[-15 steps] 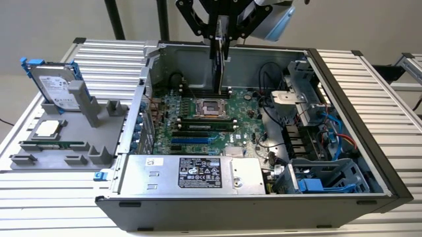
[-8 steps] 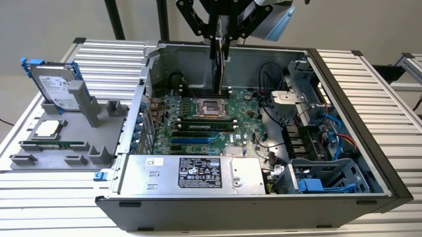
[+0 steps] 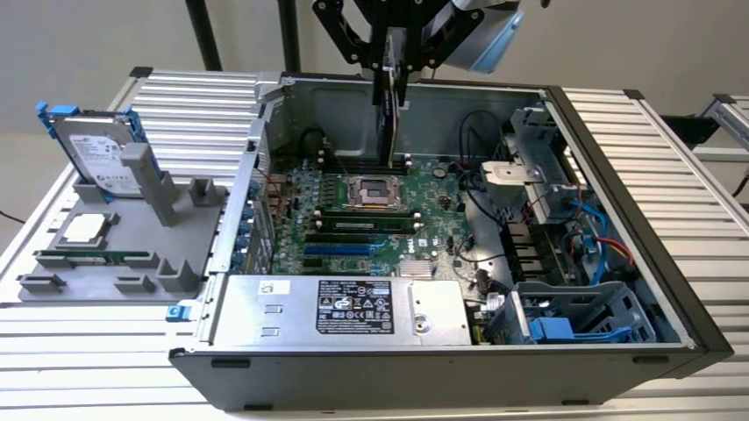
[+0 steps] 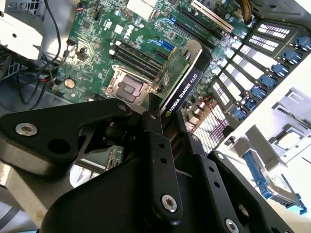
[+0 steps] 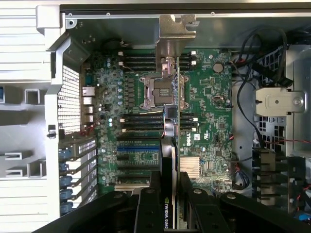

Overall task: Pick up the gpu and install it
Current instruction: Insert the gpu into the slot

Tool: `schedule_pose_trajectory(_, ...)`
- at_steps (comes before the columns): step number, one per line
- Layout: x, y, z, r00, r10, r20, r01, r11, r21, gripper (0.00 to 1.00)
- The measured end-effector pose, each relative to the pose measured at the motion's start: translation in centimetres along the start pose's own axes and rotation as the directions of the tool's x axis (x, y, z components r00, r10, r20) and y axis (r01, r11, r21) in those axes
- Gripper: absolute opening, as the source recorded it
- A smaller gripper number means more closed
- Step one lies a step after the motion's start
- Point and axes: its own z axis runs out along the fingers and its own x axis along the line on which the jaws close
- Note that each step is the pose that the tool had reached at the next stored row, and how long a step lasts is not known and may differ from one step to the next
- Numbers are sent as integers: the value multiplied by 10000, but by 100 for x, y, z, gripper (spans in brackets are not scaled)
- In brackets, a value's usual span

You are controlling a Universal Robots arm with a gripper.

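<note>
The tool [image 3: 394, 72] is closed tight on the gpu [image 3: 392, 118], which hangs edge-on directly beneath it, over the motherboard [image 3: 351, 219] inside the open computer case [image 3: 410, 368].

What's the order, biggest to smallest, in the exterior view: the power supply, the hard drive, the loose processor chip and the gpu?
1. power supply
2. hard drive
3. gpu
4. processor chip
The gpu, held edge-on in the gripper, appears as a thin strip.
</note>
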Motion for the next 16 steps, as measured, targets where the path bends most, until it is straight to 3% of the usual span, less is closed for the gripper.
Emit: schedule_pose_trajectory(16,0,0,0,9989,-459,-22,459,9989,-8,0)
